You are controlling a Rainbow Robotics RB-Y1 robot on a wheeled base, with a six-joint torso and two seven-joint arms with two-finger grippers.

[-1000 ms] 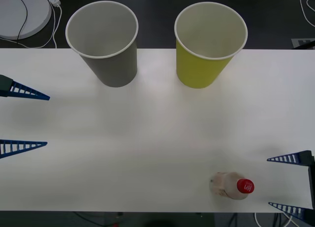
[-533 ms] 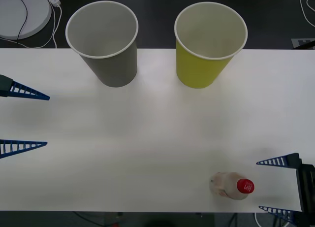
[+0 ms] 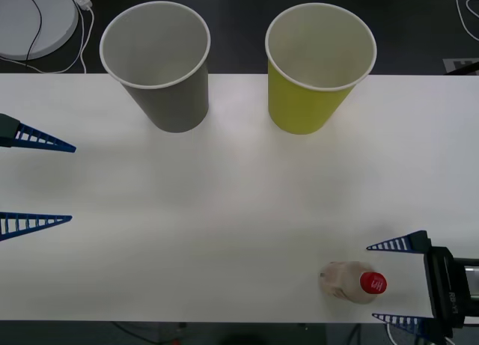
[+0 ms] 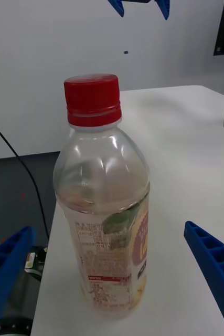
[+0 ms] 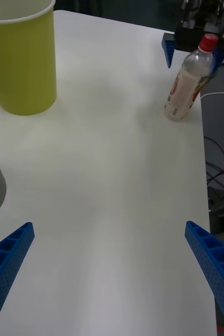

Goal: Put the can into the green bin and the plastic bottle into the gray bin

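The plastic bottle (image 3: 348, 282) stands upright near the table's front right edge, clear with a red cap and a white label. My right gripper (image 3: 372, 282) is open, and its blue fingers reach in from the right to either side of the bottle's top without touching it. Close up, the bottle (image 4: 104, 210) stands between those fingers (image 4: 211, 257). At the back are the gray bin (image 3: 161, 68) on the left and the green bin (image 3: 318, 75) on the right, both upright. My left gripper (image 3: 72, 183) waits open at the left edge. The can is out of view.
The white table (image 3: 224, 210) is bare between the bins and the bottle. Its front edge runs just in front of the bottle. A round white disc with cables (image 3: 34, 19) lies on the floor beyond the far left corner.
My right gripper has slid left along the front edge, so its open fingers now straddle the bottle. The bottle, both bins and the left arm have not moved.
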